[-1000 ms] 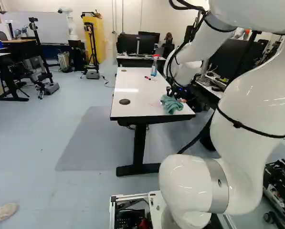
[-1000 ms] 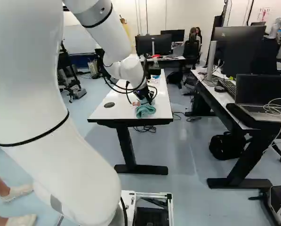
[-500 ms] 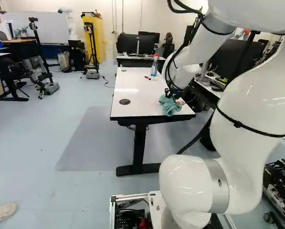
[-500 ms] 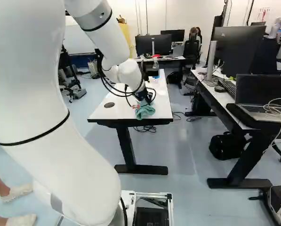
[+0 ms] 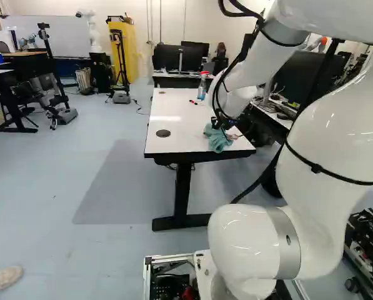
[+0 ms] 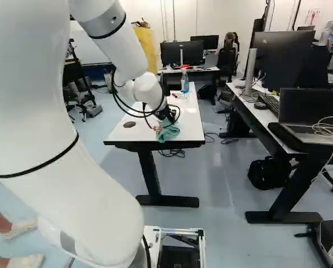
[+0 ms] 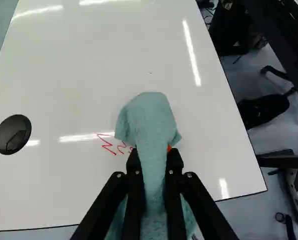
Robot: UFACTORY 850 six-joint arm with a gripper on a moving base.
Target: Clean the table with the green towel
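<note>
Wiping looks like the step. Round black plastic grommet (image 5: 163, 133) by left edge of white rectangular table (image 5: 177, 142); red zigzag pen marks (image 7: 107, 145) toward near edge; crumpled green cloth towel (image 7: 149, 120) beside them, toward near right corner, pinched between both fingers of black two-finger gripper (image 7: 153, 156). Best: press flat, overlap strokes across marks, stay inside near edge. Marks' right end hidden; towel underside hidden, pressure can't tell.

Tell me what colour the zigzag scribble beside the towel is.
The zigzag scribble is red, clearest in the wrist view.
</note>
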